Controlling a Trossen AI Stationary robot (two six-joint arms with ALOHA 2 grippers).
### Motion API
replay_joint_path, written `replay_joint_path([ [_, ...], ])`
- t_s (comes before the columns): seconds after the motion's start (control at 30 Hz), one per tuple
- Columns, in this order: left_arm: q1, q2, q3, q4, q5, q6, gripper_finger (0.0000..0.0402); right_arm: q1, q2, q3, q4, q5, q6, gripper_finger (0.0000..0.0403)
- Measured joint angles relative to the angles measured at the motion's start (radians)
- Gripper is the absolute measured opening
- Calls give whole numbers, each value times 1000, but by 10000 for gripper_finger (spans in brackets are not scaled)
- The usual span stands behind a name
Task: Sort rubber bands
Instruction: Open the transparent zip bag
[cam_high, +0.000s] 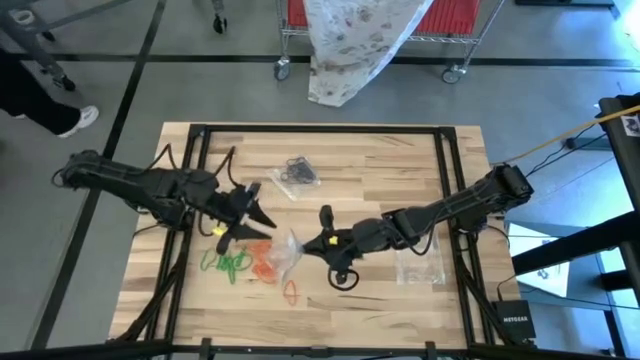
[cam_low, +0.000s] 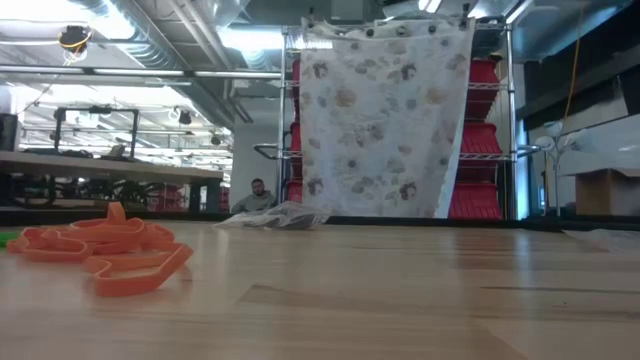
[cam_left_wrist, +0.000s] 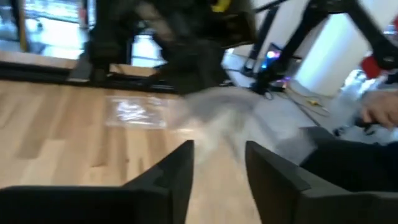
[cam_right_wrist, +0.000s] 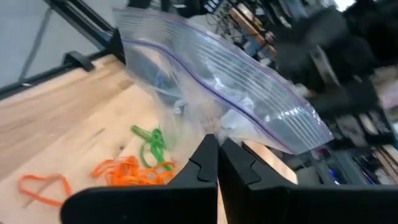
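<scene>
Green rubber bands (cam_high: 228, 263) and orange ones (cam_high: 262, 265) lie loose on the table's near left; in the right wrist view the green ones (cam_right_wrist: 151, 144) and orange ones (cam_right_wrist: 127, 171) show again. A single orange band (cam_high: 291, 291) lies nearer the front edge. Black bands sit inside a clear bag (cam_high: 297, 172) farther back. My right gripper (cam_high: 302, 243) is shut on a clear zip bag (cam_right_wrist: 217, 74) over the orange bands. My left gripper (cam_left_wrist: 217, 168) stands open just left of that bag, with nothing between its fingers. My right gripper pinches a bunched part of the clear bag's wall (cam_right_wrist: 216, 127) between its two shut fingers, away from the zip strip (cam_right_wrist: 249, 81). The fingers come nearly level from the table's right side. The bag stands up past the fingertips, held above the table.
Another clear bag (cam_high: 420, 262) lies flat on the table under my right arm. The low view shows the orange bands (cam_low: 110, 255) close by and the black-band bag (cam_low: 275, 215) far off. A shelf cart with a flowered cloth (cam_high: 355, 45) stands behind the table.
</scene>
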Motion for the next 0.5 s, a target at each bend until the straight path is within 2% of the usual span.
replay_joint_path([
  [0.17,-52,14,0,44,-36,20,166,-1,-3,0,-5,31,4,0],
  [0.3,-67,48,0,41,-114,20,168,-1,-3,0,-3,41,27,0],
  [0.5,-89,108,0,146,-118,43,168,-1,-3,0,-8,42,54,0],
])
